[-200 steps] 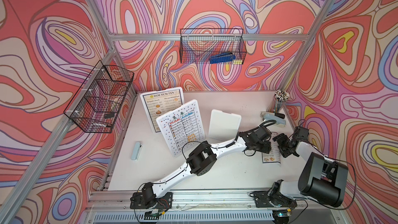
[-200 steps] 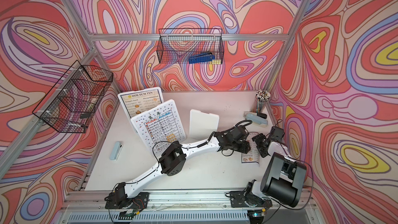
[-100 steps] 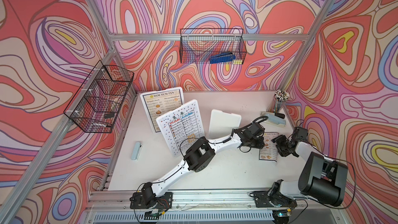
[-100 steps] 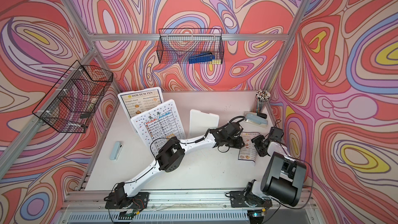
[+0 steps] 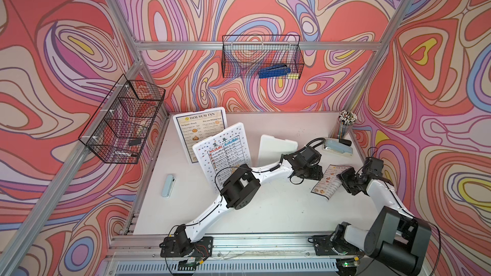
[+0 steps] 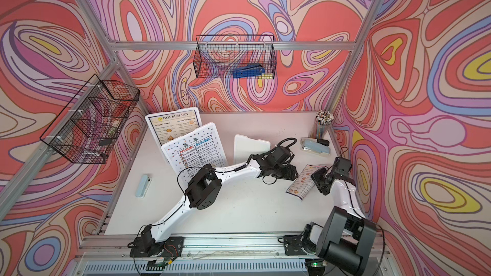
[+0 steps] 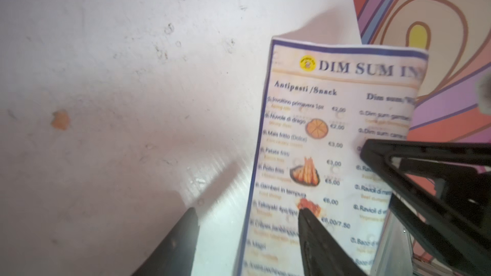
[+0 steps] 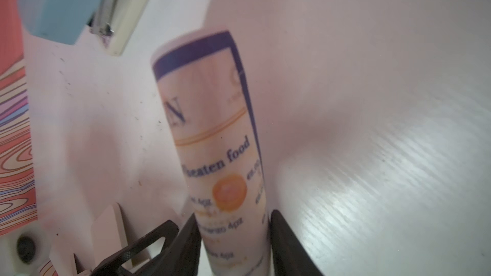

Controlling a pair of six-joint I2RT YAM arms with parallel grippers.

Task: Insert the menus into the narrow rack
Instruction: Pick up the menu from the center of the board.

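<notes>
Small menu [image 5: 328, 181] is lying at the right side of the worktop [image 5: 265, 208], between the two end effectors. Its long axis is running diagonally. The header end is pointing toward the back right, near the stapler [image 5: 337, 148], and the foot is pointing front left.

Right end effector [image 8: 233, 219] is gripping the menu's right edge, and the paper is bowing up between its fingers. Left end effector [image 7: 247, 211] is standing open. One fingertip is hovering over the menu's left part and the other is over bare worktop beside it.

Big menu [image 5: 200, 131] and white menu [image 5: 225, 152] are lying overlapped at the back left, well apart from it. Their headers are facing the back wall and their long axes are running roughly front to back.
</notes>
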